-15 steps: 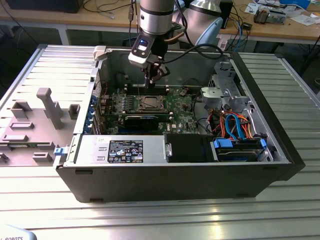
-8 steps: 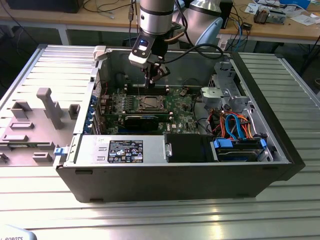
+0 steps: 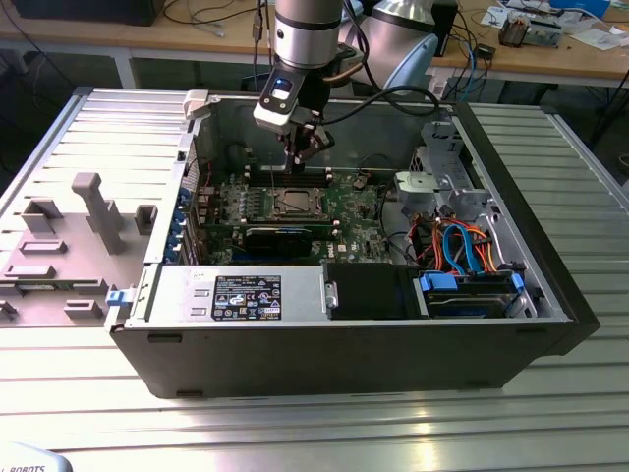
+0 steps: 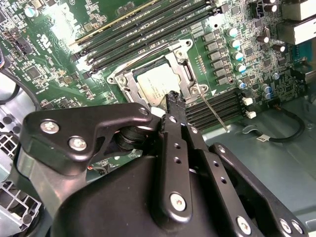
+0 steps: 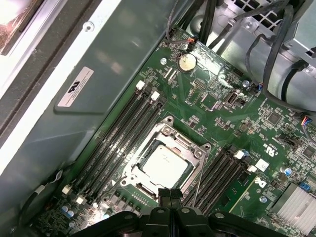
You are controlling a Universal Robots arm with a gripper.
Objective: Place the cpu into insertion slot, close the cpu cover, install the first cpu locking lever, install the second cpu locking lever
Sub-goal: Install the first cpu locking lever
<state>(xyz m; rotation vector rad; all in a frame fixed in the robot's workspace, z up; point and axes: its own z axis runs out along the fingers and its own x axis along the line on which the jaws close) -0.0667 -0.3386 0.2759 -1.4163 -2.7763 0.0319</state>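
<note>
Sitting flat in the insertion slot (image 5: 127, 180) mid-motherboard (image 5: 222, 113), the cpu (image 5: 165, 165) has the cpu cover (image 5: 196, 150) lying down around it, with the silver top showing through the window. The gripper (image 5: 170, 193) hangs right at the cover's edge, fingers pinched together on nothing; can't tell if it's touching. In the exterior view it's at 12 o'clock from the cpu, with a black card (image 3: 280, 236) at 6 o'clock and orange and blue cables (image 3: 462, 246) out around 3 o'clock.
</note>
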